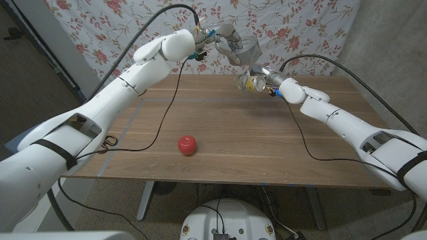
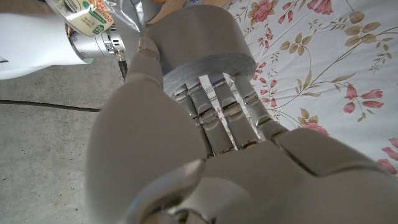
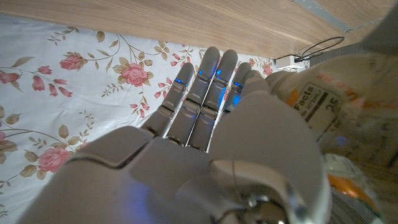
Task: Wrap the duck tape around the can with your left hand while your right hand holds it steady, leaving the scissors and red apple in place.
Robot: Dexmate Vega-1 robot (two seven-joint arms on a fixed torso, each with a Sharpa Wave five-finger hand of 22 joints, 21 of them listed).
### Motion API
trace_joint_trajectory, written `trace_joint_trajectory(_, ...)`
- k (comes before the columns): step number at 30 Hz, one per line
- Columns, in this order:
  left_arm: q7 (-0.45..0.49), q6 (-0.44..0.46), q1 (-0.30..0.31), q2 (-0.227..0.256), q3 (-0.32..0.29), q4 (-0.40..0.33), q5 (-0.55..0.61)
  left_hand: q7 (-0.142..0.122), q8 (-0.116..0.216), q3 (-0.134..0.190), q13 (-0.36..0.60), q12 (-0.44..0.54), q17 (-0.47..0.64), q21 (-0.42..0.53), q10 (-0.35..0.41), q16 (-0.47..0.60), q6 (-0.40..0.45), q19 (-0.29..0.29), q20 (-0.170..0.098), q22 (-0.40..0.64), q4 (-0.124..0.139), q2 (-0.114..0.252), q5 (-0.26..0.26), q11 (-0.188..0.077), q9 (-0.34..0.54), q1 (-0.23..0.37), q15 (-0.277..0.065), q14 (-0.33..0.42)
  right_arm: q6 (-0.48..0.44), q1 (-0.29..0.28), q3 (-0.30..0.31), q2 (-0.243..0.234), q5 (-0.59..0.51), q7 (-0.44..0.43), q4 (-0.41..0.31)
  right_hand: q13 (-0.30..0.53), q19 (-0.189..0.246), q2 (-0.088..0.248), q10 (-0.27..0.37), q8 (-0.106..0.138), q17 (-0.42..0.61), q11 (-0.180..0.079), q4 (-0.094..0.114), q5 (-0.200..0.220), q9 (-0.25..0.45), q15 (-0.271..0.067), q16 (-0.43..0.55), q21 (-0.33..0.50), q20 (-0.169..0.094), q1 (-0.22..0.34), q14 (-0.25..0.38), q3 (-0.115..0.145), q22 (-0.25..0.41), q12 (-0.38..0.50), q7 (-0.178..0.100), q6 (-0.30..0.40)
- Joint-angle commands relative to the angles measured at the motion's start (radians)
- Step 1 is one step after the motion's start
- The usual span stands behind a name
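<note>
My left hand [image 1: 230, 41] is raised above the table's far edge and grips the grey duck tape roll [image 1: 251, 49], its fingers [image 2: 214, 102] reaching into the roll [image 2: 208, 59]. Just below it my right hand [image 1: 265, 79] holds the can [image 1: 248, 83] in the air, lying sideways. The can's printed label [image 3: 329, 112] shows beside my right hand [image 3: 205, 130]. A short grey strip [image 2: 132, 17] seems to run from the roll to the can [image 2: 90, 15]. The red apple [image 1: 187, 145] sits on the table near the front middle. The scissors [image 1: 111, 141] lie at the left edge, partly hidden by my left arm.
The wooden table [image 1: 267, 147] stands in front of a flowered cloth backdrop [image 1: 133, 20]. Black cables [image 1: 163, 113] trail from both arms across the tabletop. A grey wall [image 1: 393, 40] is to the right.
</note>
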Motion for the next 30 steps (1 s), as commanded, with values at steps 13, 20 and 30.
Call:
trace_joint_trajectory(13, 0.022, 0.068, 0.06, 0.031, -0.028, -0.02, 0.01, -0.096, 0.004, 0.001, 0.007, 0.0, 0.007, 0.012, 0.014, 0.007, 0.115, -0.007, 0.002, 0.002, -0.004, 0.24, -0.021, -0.001, 0.004, 0.244, -0.118, 0.007, -0.167, -0.027, -0.034, -0.005, -0.099, -0.178, -0.016, -0.084, 0.046, 0.017, -0.027, -0.03, -0.085, 0.027, 0.022, -0.063, -0.037, -0.083, -0.063, 0.042, -0.05, 0.041, 0.014, 0.039, -0.003, -0.09, 0.012, -0.035)
trace_joint_trajectory(20, 0.019, 0.083, 0.065, 0.034, -0.03, -0.027, 0.008, -0.094, 0.004, 0.002, 0.009, 0.0, 0.007, 0.014, 0.013, 0.007, 0.115, -0.007, 0.002, 0.002, -0.004, 0.241, -0.026, -0.001, 0.004, 0.245, -0.118, 0.007, -0.219, -0.03, -0.047, -0.021, -0.129, -0.166, -0.053, -0.137, 0.012, -0.015, -0.169, -0.052, -0.236, 0.001, 0.048, -0.112, -0.09, -0.078, -0.194, 0.036, -0.035, 0.023, -0.076, 0.032, -0.007, -0.192, -0.024, -0.192)
trace_joint_trajectory(30, 0.006, 0.131, 0.089, 0.052, -0.033, -0.043, 0.007, -0.088, 0.003, 0.005, 0.013, -0.001, 0.009, 0.017, 0.011, 0.008, 0.112, -0.008, 0.006, 0.002, -0.005, 0.242, -0.032, -0.001, 0.006, 0.246, -0.117, 0.005, -0.353, -0.025, -0.066, -0.06, -0.165, -0.018, -0.14, -0.176, -0.044, -0.061, -0.397, -0.048, -0.369, -0.002, 0.089, -0.124, -0.14, -0.022, -0.269, 0.001, 0.02, -0.077, -0.293, -0.032, -0.012, -0.315, -0.021, -0.355)
